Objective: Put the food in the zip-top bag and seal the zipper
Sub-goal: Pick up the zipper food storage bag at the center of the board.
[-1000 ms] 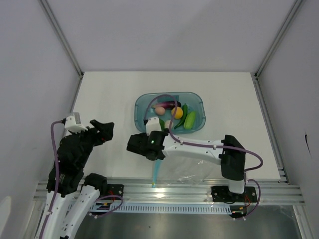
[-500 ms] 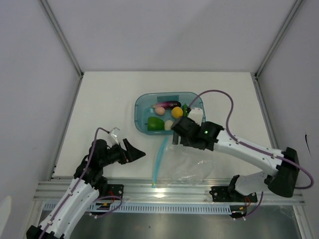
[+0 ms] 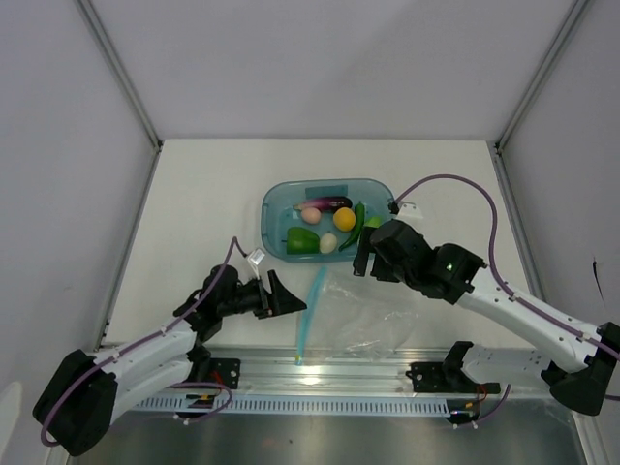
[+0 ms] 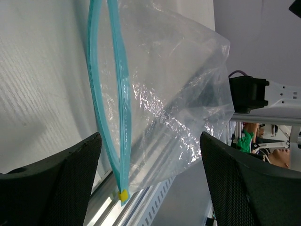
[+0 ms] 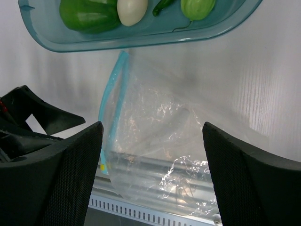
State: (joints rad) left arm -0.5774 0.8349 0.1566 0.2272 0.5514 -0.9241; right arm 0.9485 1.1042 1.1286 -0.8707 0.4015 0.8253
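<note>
The clear zip-top bag [image 3: 378, 310] lies flat at the table's near edge, empty. Its teal zipper [image 3: 308, 315] runs along the left side and gapes a little in the left wrist view [image 4: 120, 94]. The food sits in the teal tray [image 3: 380, 189]: purple eggplant [image 3: 329, 203], pink ball [image 3: 310, 215], orange ball [image 3: 344, 218], cream egg [image 3: 328, 242], green chunk [image 3: 302, 240], long dark vegetable [image 3: 357, 215]. My left gripper [image 3: 286, 295] is open, just left of the zipper. My right gripper [image 3: 363, 254] hangs open over the bag's far edge [image 5: 169, 141], below the tray.
The tray's front rim [image 5: 141, 40] lies close above the bag's mouth. A yellow slider [image 4: 123, 195] ends the zipper at the metal rail [image 3: 329, 363] along the table's near edge. White walls enclose the table on three sides.
The left arm has unfolded and reached right, low, up to the zipper. The right arm has swung from the bag's left side to the right, now over the bag near the tray.
</note>
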